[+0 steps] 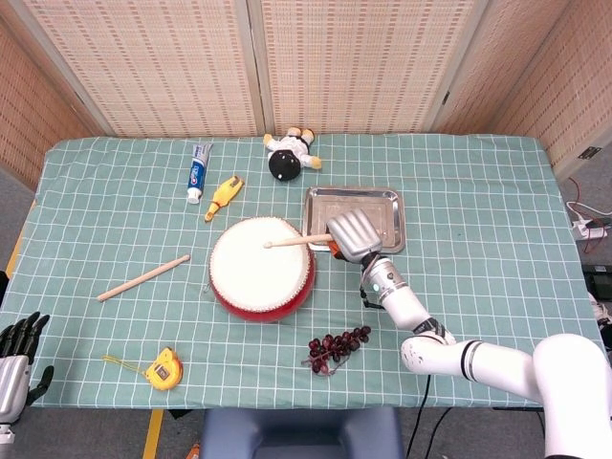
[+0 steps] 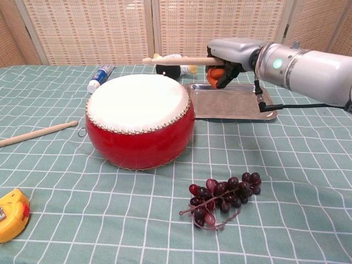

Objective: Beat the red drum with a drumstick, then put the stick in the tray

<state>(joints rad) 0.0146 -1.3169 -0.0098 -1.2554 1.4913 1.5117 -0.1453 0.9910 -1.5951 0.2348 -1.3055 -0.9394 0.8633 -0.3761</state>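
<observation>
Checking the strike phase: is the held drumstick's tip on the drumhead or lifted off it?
Lifted. In the chest view the drumstick in the right robot hand lies roughly level, clearly above the red drum.

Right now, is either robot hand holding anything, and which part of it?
Yes. The right robot hand grips a wooden drumstick by its butt end, tip raised above the red drum. The left robot hand holds nothing.

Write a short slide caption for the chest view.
Right hand holds a drumstick raised above the red drum, tray behind.
</observation>
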